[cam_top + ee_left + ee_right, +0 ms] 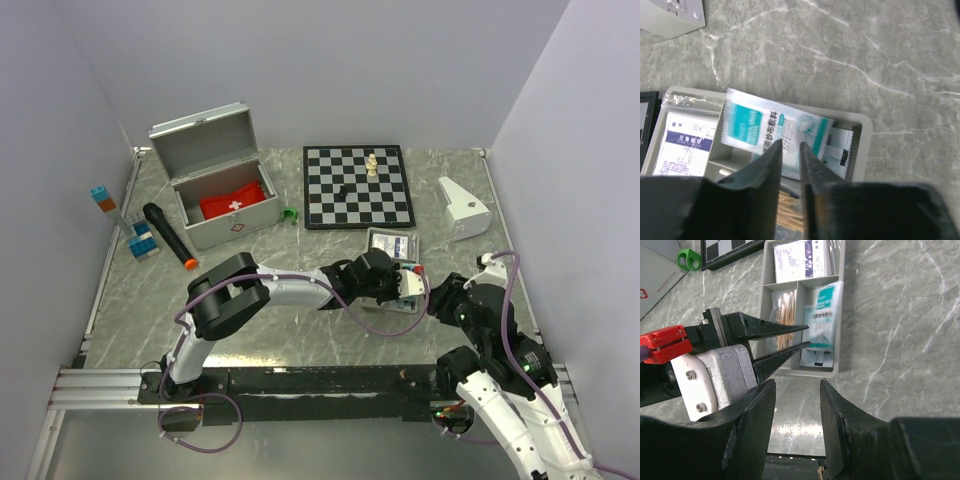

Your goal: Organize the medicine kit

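- Medicine kit stands at the far left of the table, its lid tipped back and open, the red pouch with the white cross lying flat inside
- The left gripper is well apart from the kit: its arm reaches across to the right half of the table and ends over the grey tray, which sits just in front of the chessboard
- Its two fingers stand a narrow slit apart with nothing between them; the tips hover over a teal and white sachet that lies aslant in the tray, one end leaning on the far rim
- Seen from the right wrist, the same fingers point into the tray across the compartment of cotton swabs, beside the sachet
- The right gripper waits just to the right of the tray, jaws about half apart and holding nothing, with the left gripper close on its left
- Both grippers are thus near the tray, and the kit lies far off to their left, touched by neither
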Controlling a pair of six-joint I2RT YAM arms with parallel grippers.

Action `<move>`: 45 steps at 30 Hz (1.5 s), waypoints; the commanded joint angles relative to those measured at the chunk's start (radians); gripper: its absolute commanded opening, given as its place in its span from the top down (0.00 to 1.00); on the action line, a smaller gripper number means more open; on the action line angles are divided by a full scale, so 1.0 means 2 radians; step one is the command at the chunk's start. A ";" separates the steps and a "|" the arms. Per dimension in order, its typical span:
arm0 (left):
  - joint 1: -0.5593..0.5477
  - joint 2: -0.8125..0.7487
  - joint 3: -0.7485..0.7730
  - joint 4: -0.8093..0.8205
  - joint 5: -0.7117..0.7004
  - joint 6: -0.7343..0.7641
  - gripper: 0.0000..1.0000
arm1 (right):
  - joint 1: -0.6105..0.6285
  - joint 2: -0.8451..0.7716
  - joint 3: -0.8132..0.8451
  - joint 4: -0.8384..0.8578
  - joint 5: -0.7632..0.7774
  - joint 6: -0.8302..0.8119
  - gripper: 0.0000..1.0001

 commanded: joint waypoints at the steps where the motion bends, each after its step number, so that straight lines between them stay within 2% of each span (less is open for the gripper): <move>1: 0.001 0.012 -0.008 -0.006 -0.041 -0.002 0.61 | 0.006 0.008 0.016 0.067 -0.052 0.011 0.51; 3: 0.001 0.005 -0.021 0.010 -0.055 -0.006 0.50 | 0.006 0.009 0.018 0.067 -0.050 0.010 0.51; 4: 0.001 -0.001 -0.028 0.019 -0.060 -0.008 0.40 | 0.006 0.009 0.018 0.066 -0.048 0.009 0.50; 5: 0.001 -0.008 -0.035 0.029 -0.070 -0.010 0.34 | 0.006 0.009 0.018 0.067 -0.047 0.008 0.50; 7: 0.001 -0.025 -0.045 0.038 -0.083 -0.010 0.30 | 0.006 0.014 0.017 0.071 -0.044 0.007 0.50; 11: 0.001 -0.100 -0.081 0.040 -0.100 -0.032 0.29 | 0.006 0.049 0.012 0.090 -0.039 0.009 0.50; 13: 0.001 -0.161 -0.112 0.038 -0.095 -0.058 0.29 | 0.006 0.075 0.009 0.105 -0.036 0.012 0.51; 19: -0.002 -0.313 -0.227 0.061 -0.111 -0.182 0.26 | 0.006 0.168 -0.013 0.183 -0.027 0.020 0.60; 23: -0.004 -0.388 -0.266 0.028 -0.150 -0.281 0.22 | 0.001 0.241 -0.020 0.226 -0.022 0.014 0.66; 28: -0.005 -0.439 -0.282 -0.059 -0.251 -0.390 0.18 | -0.002 0.323 -0.018 0.278 -0.044 0.000 0.57; 32: 0.002 -0.479 -0.307 -0.104 -0.366 -0.463 0.14 | -0.003 0.393 0.009 0.280 -0.024 -0.019 0.56; 36: 0.044 -0.521 -0.310 -0.150 -0.386 -0.526 0.12 | -0.006 0.445 0.022 0.289 -0.010 -0.038 0.57; 40: 0.084 -0.528 -0.280 -0.233 -0.412 -0.554 0.13 | -0.011 0.487 0.040 0.290 -0.002 -0.048 0.63; 45: 0.113 -0.544 -0.270 -0.253 -0.429 -0.566 0.13 | -0.014 0.536 0.065 0.281 0.004 -0.051 0.68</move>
